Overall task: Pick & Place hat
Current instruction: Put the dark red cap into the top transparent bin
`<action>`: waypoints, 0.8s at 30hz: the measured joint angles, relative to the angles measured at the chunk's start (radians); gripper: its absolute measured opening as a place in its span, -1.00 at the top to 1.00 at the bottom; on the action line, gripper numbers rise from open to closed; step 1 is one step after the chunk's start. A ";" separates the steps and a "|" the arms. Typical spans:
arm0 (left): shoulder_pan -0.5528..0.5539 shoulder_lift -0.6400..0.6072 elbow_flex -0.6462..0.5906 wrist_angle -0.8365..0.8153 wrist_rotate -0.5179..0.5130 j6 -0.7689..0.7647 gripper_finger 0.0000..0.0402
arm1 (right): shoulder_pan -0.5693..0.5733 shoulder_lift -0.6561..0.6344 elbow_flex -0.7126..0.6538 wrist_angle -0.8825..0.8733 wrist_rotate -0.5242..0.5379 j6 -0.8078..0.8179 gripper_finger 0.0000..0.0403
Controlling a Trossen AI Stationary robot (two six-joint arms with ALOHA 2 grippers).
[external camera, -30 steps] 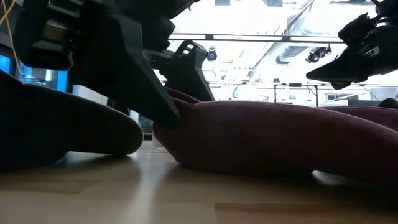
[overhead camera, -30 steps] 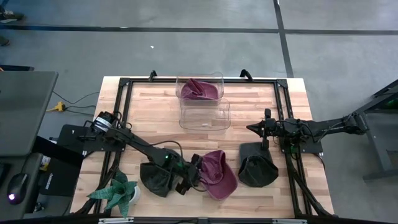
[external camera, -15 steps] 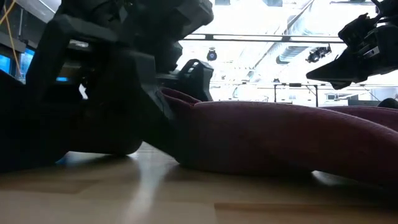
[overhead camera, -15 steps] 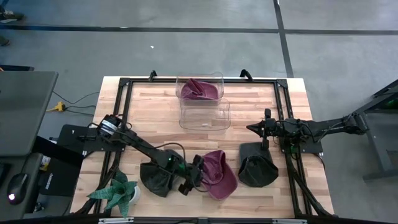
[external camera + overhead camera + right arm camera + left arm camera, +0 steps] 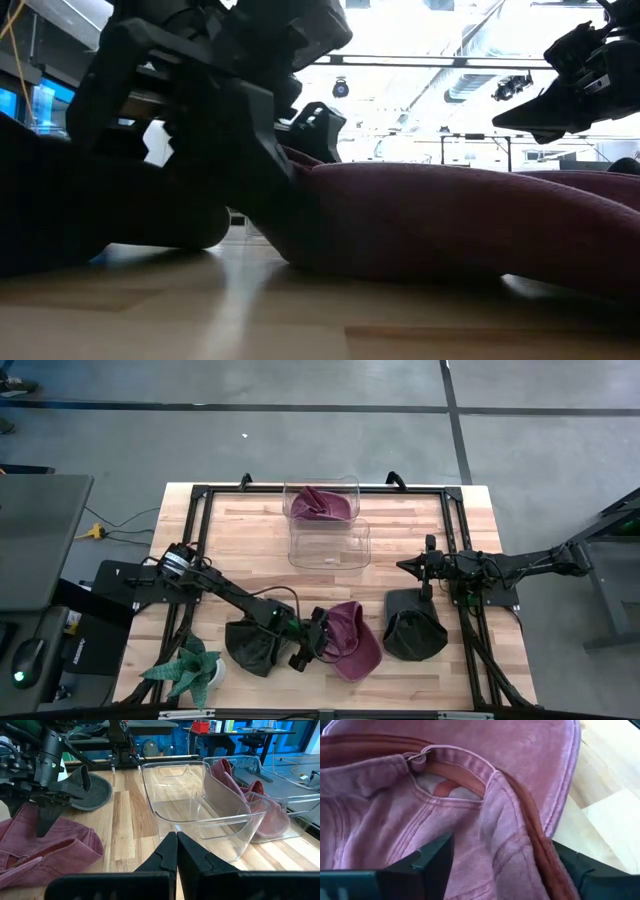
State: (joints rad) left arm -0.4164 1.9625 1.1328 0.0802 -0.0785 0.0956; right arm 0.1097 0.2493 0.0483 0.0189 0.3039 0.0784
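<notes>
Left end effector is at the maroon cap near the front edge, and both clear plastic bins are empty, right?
Not quite. The left end effector is at the maroon cap, but only the nearer clear plastic bin is empty; the high view shows the farther bin holding another maroon cap.

Left gripper (image 5: 318, 639) spread; right gripper (image 5: 415, 565) closed.

In the low view the left arm (image 5: 190, 110) fills the near side and hides part of the maroon hat (image 5: 450, 220), whose far end runs off the picture's edge. In the left wrist view the fingers (image 5: 427, 862) reach in from the bottom corners, and the left finger's tip is seen over the maroon hat.
</notes>
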 joint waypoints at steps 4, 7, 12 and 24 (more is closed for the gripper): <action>0.004 0.000 0.000 -0.010 -0.004 -0.046 -0.01 | 0.000 0.000 0.000 0.000 0.000 0.000 1.00; 0.004 0.000 0.000 -0.024 0.002 -0.067 0.12 | 0.000 0.000 0.000 0.000 0.000 0.000 1.00; 0.004 0.000 0.000 -0.046 0.023 -0.080 0.35 | 0.000 0.000 0.000 0.000 0.000 0.000 1.00; 0.004 0.000 0.000 -0.060 0.020 -0.154 0.96 | 0.000 0.000 0.000 0.000 0.000 0.000 1.00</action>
State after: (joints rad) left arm -0.4123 1.9625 1.1328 0.0203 -0.0588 -0.0579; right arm 0.1097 0.2493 0.0483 0.0189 0.3038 0.0782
